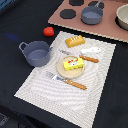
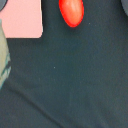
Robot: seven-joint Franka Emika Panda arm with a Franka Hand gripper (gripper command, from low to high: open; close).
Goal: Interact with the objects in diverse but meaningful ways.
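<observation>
Tomato: likely light, smooth, rounded; ahead of the wrist; pinch across its narrow middle
Gripper: not clearly seen, opening and load unknown

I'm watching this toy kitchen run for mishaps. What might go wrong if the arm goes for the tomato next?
1. The red tomato lies rounded on the bare dark cloth, so a off-centre pinch might roll it away.
2. It sits close to the grey-blue two-handled pot and the pink stove board; a wide approach may bump either.
3. The gripper can't be clearly made out in the wrist view, so finger alignment cannot be checked.
</observation>
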